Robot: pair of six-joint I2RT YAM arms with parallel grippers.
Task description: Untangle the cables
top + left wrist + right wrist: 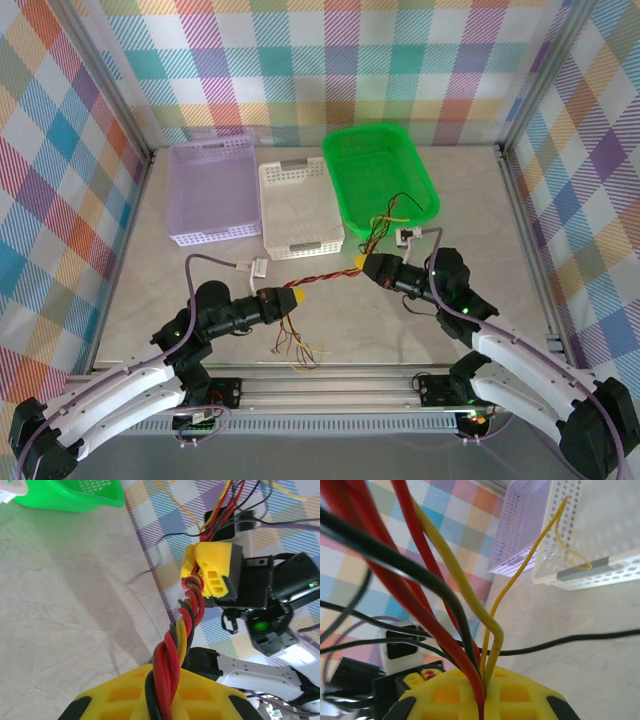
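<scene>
At the far side of the table [150,300] we see three baskets in a row: a lilac basket [212,190] on the left, a white basket [300,205] just beside it, and a green basket [380,175] on the right, set at a slant. Nothing lies between the baskets and the two arms except the cables [330,279] themselves.

The cables are thin red, black and yellow strands, twisted into one rope-like bundle in front of the white basket. The bundle's long axis runs from lower left to upper right in the top view, stretched above the table between the two grippers.

The left gripper [293,297] has its yellow fingers closed on the lower left end of the bundle. In its wrist view the twisted strands run out from between those fingers towards the other gripper. Below and just to the right of it, loose ends hang in the air above the table near the front edge.

The right gripper [362,263] is clamped on the upper right end. Past it the strands part – some black, red and yellow ones curl up towards the near rim of the green basket and overlap it. In the right wrist view they spread out of the yellow fingers in several directions.

We count three baskets, two grippers and one twisted bundle – the single strands we cannot count.
</scene>
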